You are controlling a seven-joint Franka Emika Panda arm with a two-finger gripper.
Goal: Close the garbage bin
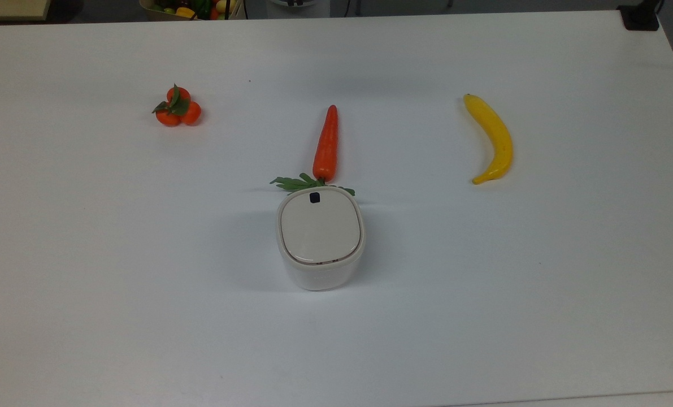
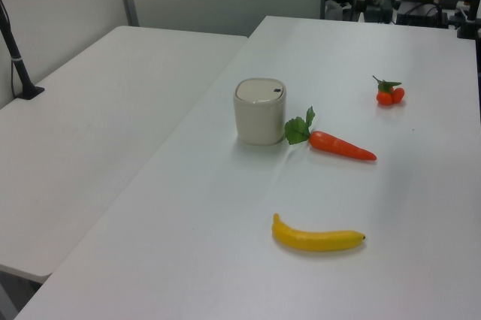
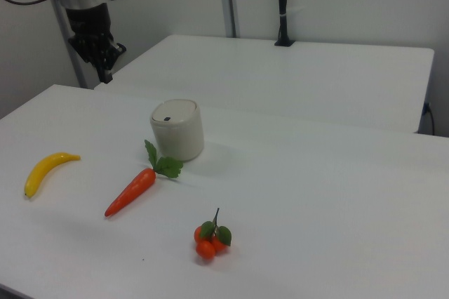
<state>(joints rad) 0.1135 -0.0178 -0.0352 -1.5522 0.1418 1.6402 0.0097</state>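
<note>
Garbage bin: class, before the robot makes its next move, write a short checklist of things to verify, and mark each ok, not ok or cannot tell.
1. Lid lies flat on the garbage bin: ok.
2. Bin stands upright on the table: ok.
3. Hand is well off the bin, raised near the right view's left edge: ok.
4. Carrot leaves lie against the bin's button side, lid not trapped: ok.
5. Lid latched: cannot tell.

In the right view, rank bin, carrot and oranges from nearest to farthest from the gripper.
Gripper hangs at the right view's upper left.
1. Bin, just right of it, lid down.
2. Carrot, in front of the bin.
3. Oranges, near the front edge.
</note>
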